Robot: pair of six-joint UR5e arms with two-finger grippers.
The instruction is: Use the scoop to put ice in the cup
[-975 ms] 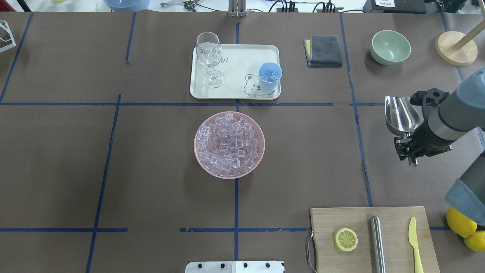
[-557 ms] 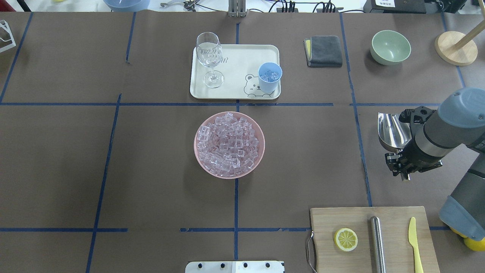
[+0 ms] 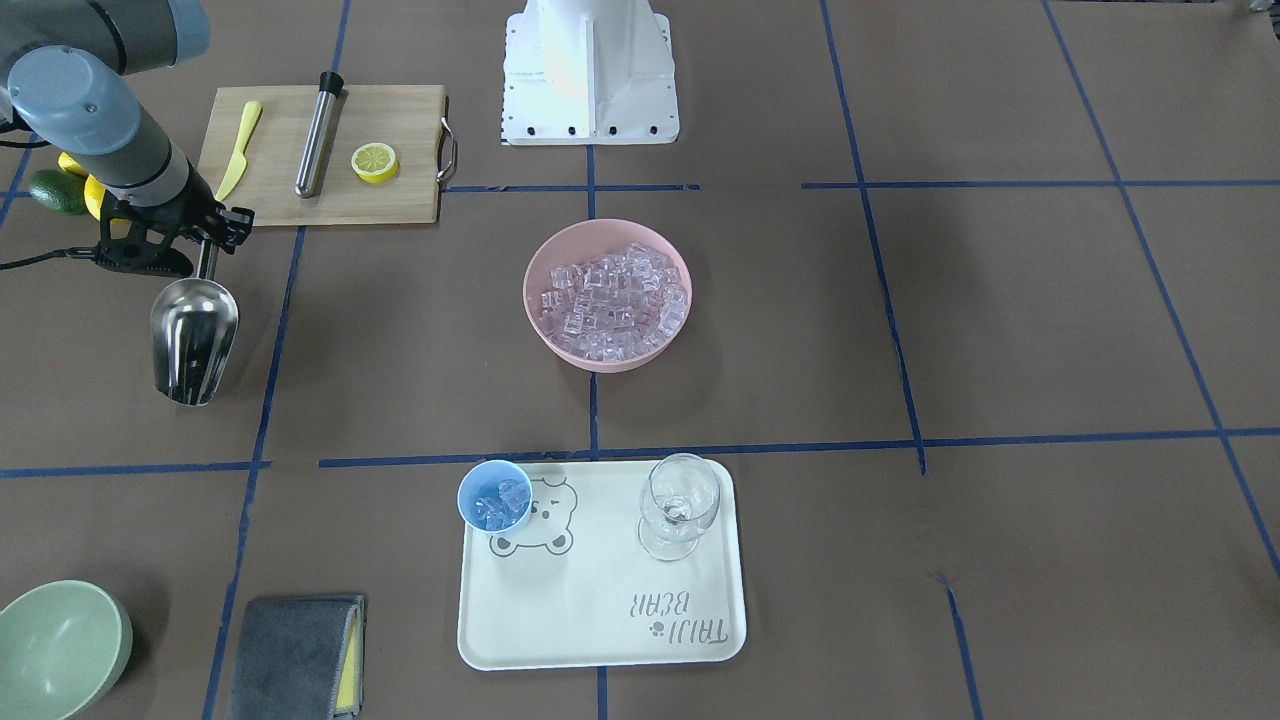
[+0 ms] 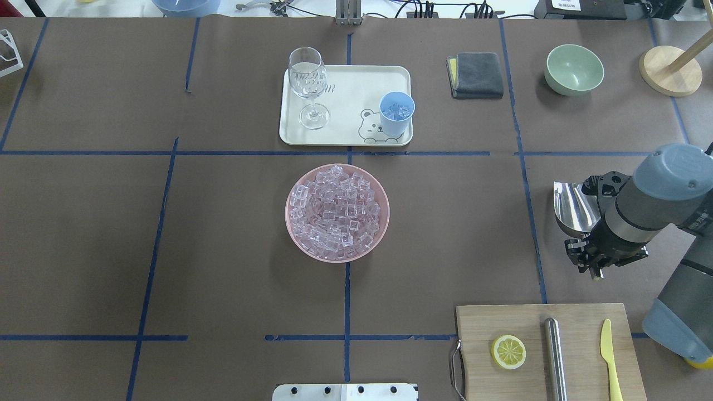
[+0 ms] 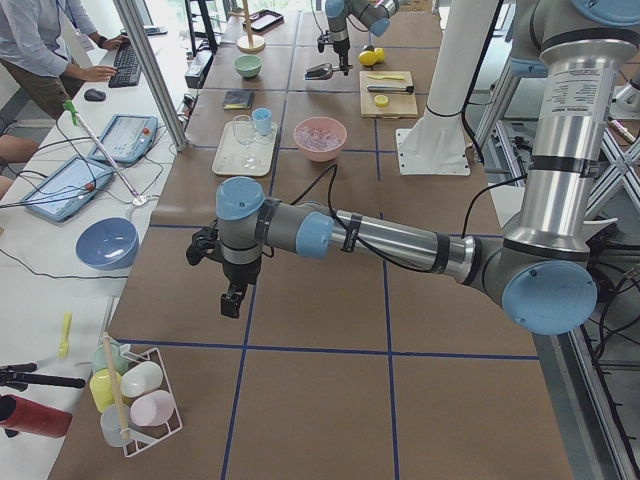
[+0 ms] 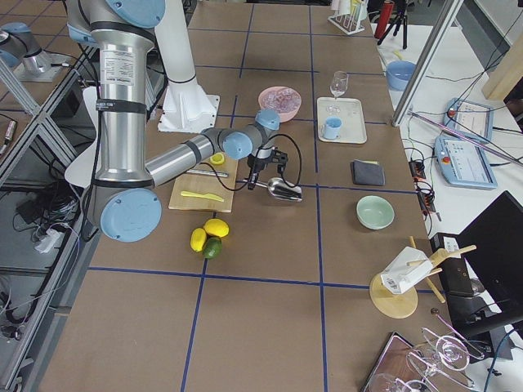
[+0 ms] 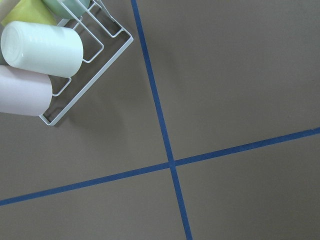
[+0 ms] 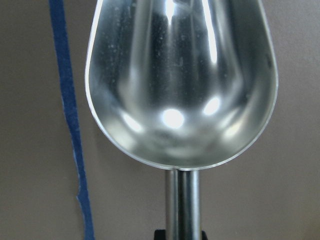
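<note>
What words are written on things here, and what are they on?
"TAIJI BEAR", as best it reads: on the cream tray, upside down in the front-facing view.
White label on the black box at the table's far edge: too small to read.
The scoop and the cup: no writing seen.

My table wears brown paper crossed by blue tape lines. Seen from the camera at my left end, a white side desk runs down the nine o'clock edge, carrying a keyboard, two tablets and a blue bowl. A person sits at eleven o'clock. A slanted aluminium post rises between desk and table. Grey floor shows at four o'clock. The light is even, the shadows soft.
</note>
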